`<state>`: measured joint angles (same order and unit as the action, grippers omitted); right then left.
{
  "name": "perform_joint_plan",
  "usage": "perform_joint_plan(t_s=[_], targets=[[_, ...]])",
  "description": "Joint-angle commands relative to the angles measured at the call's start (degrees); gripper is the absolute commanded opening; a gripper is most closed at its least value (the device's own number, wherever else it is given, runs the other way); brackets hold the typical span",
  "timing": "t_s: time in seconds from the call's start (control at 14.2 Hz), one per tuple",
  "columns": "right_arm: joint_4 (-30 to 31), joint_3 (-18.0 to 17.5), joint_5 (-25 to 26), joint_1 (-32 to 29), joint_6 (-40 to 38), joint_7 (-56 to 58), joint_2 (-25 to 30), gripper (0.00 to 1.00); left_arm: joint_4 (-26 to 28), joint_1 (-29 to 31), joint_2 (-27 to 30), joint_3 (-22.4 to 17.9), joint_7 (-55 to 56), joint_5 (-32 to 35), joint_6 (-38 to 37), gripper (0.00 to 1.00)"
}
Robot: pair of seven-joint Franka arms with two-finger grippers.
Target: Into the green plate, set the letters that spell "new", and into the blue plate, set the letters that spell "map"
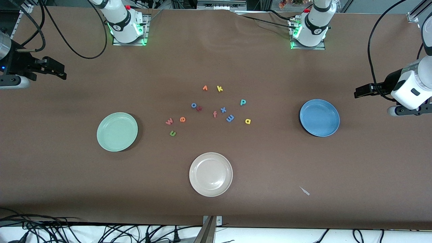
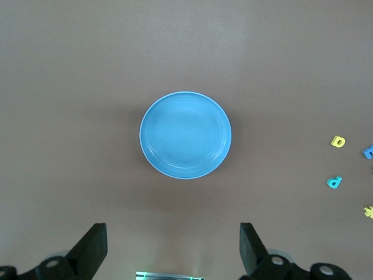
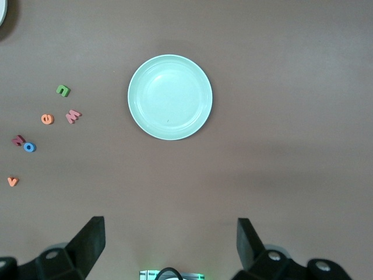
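Note:
The pinkish-red "w" [image 1: 169, 121], orange "e" [image 1: 182, 119] and green "n" [image 1: 172, 133] lie on the table beside the empty green plate [image 1: 117, 131]. The blue "m" [image 1: 230, 118], yellow "a" [image 1: 248, 121] and teal "p" [image 1: 243, 102] lie toward the empty blue plate [image 1: 319, 117]. My left gripper [image 1: 362, 91] hangs open and empty at its end of the table. In its wrist view the left gripper [image 2: 173, 233] looks down on the blue plate [image 2: 185, 135]. My right gripper [image 1: 60, 72] is open and empty too, with the green plate [image 3: 169, 97] under it.
A beige-white plate [image 1: 211, 174] sits nearest the front camera. Spare letters lie among the task letters: orange "v" [image 1: 205, 88], yellow "k" [image 1: 219, 88], blue "o" [image 1: 193, 105], a dark red letter [image 1: 199, 108], salmon "f" [image 1: 215, 114], blue "x" [image 1: 223, 109]. A white scrap [image 1: 304, 191] lies near the front edge.

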<state>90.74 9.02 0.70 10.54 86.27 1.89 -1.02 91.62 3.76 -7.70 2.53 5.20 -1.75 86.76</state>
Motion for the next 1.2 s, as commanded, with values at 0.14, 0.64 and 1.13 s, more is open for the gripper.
perform_joint_plan(t_s=[0.14, 0.64, 1.13], targets=[[0.49, -0.15, 0.7, 0.18, 0.21, -0.31, 0.76, 1.0, -0.31, -0.68, 0.06, 0.11, -0.98, 2.01, -0.63, 1.0], [-0.22, -0.15, 0.53, 0.62, 0.74, -0.75, 0.84, 1.0, -0.31, -0.86, -0.12, 0.11, -0.98, 2.01, -0.63, 1.0], [-0.3, -0.06, 0.53, 0.62, 0.13, -0.57, 1.72, 1.0, -0.31, -0.95, -0.12, 0.11, -0.98, 2.01, -0.63, 1.0]])
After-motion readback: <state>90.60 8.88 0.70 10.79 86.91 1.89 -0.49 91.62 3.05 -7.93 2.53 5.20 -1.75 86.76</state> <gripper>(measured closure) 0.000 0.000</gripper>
